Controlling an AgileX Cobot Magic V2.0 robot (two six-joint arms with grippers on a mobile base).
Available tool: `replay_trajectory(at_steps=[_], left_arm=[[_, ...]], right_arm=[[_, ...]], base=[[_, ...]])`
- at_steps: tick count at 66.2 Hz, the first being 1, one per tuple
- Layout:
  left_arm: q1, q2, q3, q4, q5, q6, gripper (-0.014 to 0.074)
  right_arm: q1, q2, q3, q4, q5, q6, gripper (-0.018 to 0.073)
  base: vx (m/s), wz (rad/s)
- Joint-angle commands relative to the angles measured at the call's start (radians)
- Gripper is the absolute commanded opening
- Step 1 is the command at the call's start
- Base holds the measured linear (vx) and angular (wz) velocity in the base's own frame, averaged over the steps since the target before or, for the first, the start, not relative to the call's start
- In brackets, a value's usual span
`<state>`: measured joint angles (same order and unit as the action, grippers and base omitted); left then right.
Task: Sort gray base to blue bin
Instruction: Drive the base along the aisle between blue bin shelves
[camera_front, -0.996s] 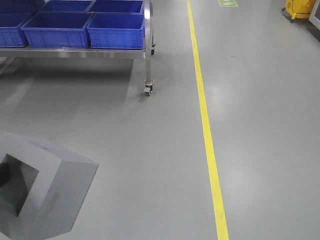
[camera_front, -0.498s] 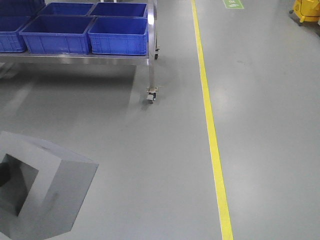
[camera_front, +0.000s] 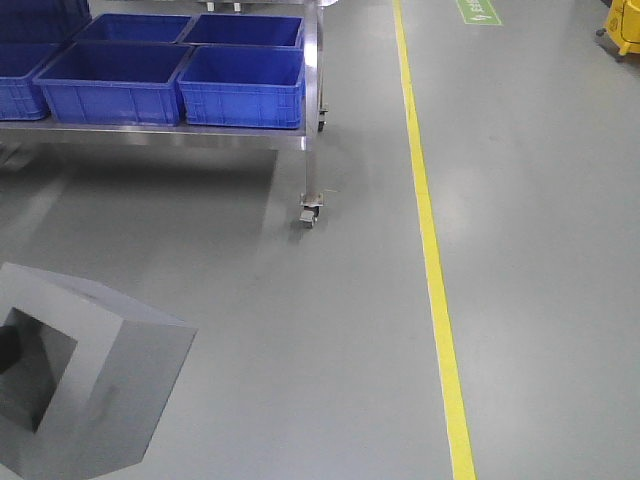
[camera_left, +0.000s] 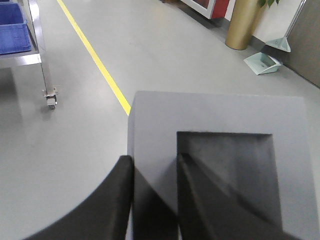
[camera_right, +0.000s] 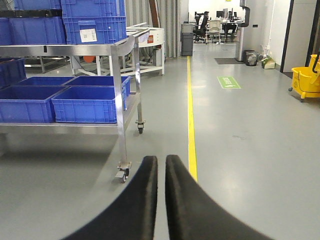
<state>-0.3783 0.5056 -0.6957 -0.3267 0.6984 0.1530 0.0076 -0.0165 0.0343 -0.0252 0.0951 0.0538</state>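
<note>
The gray base (camera_front: 90, 390) hangs at the lower left of the front view, its square recess facing left. In the left wrist view my left gripper (camera_left: 154, 161) is shut on the gray base (camera_left: 220, 115): one finger lies outside a wall and the other inside the recess. Several blue bins stand on a steel cart; the nearest blue bin (camera_front: 242, 88) is at the upper left, well ahead of the block. It shows too in the right wrist view as the blue bin (camera_right: 87, 104). My right gripper (camera_right: 161, 160) is shut with nothing in it, above the floor.
The steel cart (camera_front: 311, 120) stands on casters, one caster (camera_front: 309, 215) close to the yellow floor line (camera_front: 432, 260). A yellow mop bucket (camera_right: 306, 80) is at the far right. A gold bin (camera_left: 245, 22) and a dustpan (camera_left: 264, 62) stand by the wall.
The cart, its bins and the yellow line have slid down and right in the front view, so they are nearer. The gray base stays in the same place in the frame.
</note>
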Motion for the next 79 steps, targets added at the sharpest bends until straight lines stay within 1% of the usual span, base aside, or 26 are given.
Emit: replay_trajectory(at_steps=[1, 43, 58, 79], left_arm=[[-0.008, 0.002, -0.028, -0.03, -0.098, -0.005, -0.0006], [-0.008, 0.002, -0.028, -0.03, -0.098, -0.005, -0.0006], [-0.008, 0.002, -0.028, -0.03, -0.098, -0.005, -0.0006], [-0.008, 0.002, -0.028, -0.03, -0.098, -0.005, -0.0006]], right_arm=[[-0.004, -0.009, -0.004, -0.006, -0.079, -0.007, -0.0004], [-0.004, -0.009, -0.004, -0.006, -0.079, -0.007, -0.0004], [-0.004, -0.009, -0.004, -0.006, -0.079, -0.007, -0.0004], [-0.004, -0.009, -0.004, -0.006, -0.079, -0.007, -0.0004]], base=[[0.31, 0.0], [0.3, 0.07], [0.28, 0.31], [0.25, 0.49]])
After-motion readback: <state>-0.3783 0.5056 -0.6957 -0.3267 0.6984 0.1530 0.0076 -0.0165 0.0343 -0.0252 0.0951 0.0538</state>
